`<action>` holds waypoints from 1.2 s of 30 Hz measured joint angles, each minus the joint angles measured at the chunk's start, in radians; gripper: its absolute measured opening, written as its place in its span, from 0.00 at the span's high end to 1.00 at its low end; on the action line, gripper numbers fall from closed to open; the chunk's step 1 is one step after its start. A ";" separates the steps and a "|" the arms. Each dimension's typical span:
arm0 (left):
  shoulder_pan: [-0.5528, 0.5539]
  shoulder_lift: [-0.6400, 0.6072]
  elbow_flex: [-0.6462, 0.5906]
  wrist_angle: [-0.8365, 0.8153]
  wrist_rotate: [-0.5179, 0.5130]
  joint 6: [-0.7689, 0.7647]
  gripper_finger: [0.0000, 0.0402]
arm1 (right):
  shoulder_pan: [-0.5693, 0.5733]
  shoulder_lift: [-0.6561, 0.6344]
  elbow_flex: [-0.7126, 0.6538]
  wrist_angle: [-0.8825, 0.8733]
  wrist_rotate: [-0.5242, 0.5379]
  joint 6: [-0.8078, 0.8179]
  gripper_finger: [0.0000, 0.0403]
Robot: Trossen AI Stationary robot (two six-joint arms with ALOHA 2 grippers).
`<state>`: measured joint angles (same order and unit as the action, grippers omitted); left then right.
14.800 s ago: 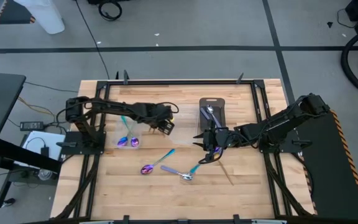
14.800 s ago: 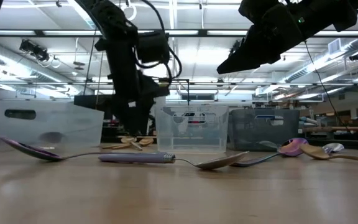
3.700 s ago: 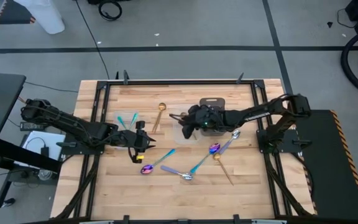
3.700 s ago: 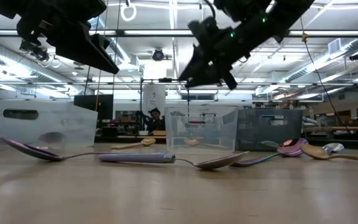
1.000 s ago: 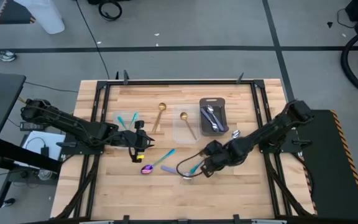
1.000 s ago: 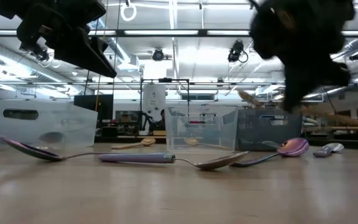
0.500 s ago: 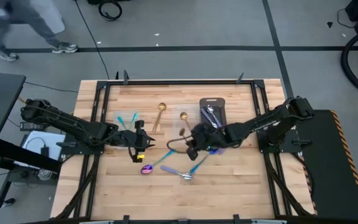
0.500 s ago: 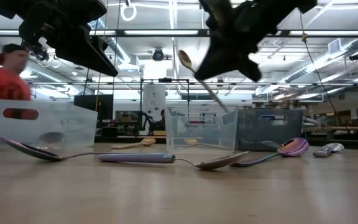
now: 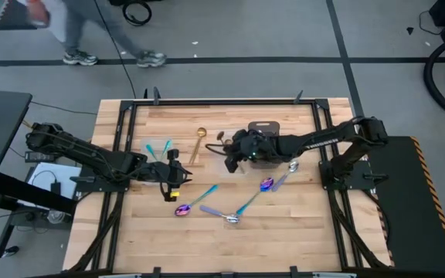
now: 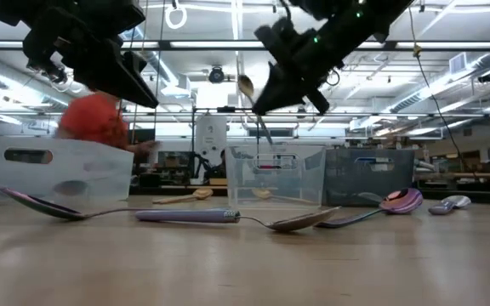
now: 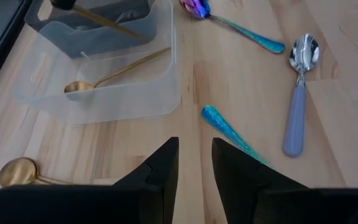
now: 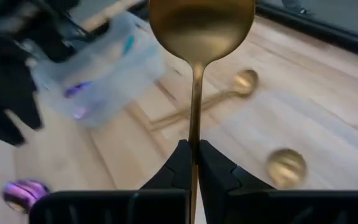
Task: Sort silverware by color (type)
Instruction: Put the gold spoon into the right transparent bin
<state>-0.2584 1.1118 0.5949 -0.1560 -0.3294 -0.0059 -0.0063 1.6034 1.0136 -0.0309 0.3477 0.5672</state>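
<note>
Nearest the low camera, a spoon with a pale lavender handle (image 10: 185, 216) lies across the wooden table (image 9: 300, 232), its silver bowl resting on the surface. Beside it lie iridescent purple-blue spoons with teal handles (image 9: 195, 202), loose on the wood near the table's middle, and a silver spoon (image 9: 269, 184) with a lavender handle lies farther toward the right arm's side.

The left gripper (image 9: 174, 183) is held well above the table on the left side, its arm stretched out nearly level from its base. Its two dark fingers (image 11: 160, 171) stand parted with a narrow gap between them, and nothing is held there.

The right gripper (image 9: 232, 157) hangs above the table's middle at the end of an arm reaching in from the right. Its fingers (image 12: 182, 165) are pressed together on the thin handle of a shiny gold spoon (image 12: 199, 37), which is in the air with its round bowl away from the gripper.

A clear plastic container (image 11: 114, 78) below the right gripper holds one gold spoon (image 11: 114, 71). Another clear container (image 10: 54, 170) on the left side holds teal-handled utensils (image 9: 158, 148). A further gold spoon (image 9: 199, 139) lies on the bare wood beside the middle container. The dark grey rectangular tray (image 9: 265, 127) sits just beyond the right gripper; its contents are hidden by the arm.

A person in a red top (image 10: 96, 119) shows in the room behind the table.
</note>
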 joint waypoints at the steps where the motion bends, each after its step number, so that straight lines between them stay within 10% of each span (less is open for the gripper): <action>1: 0.000 0.000 0.000 -0.002 0.000 0.000 0.74 | -0.008 0.006 0.000 -0.031 -0.006 0.016 0.96; 15: 0.000 0.000 0.000 -0.003 0.000 -0.015 0.74 | -0.096 0.181 0.000 -0.130 -0.183 0.200 0.86; 36: 0.000 0.000 0.000 -0.007 0.000 -0.018 0.74 | -0.114 0.120 0.000 -0.139 -0.233 0.175 0.68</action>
<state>-0.2584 1.1118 0.5949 -0.1635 -0.3290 -0.0235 -0.1204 1.7230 1.0134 -0.1697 0.1150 0.7421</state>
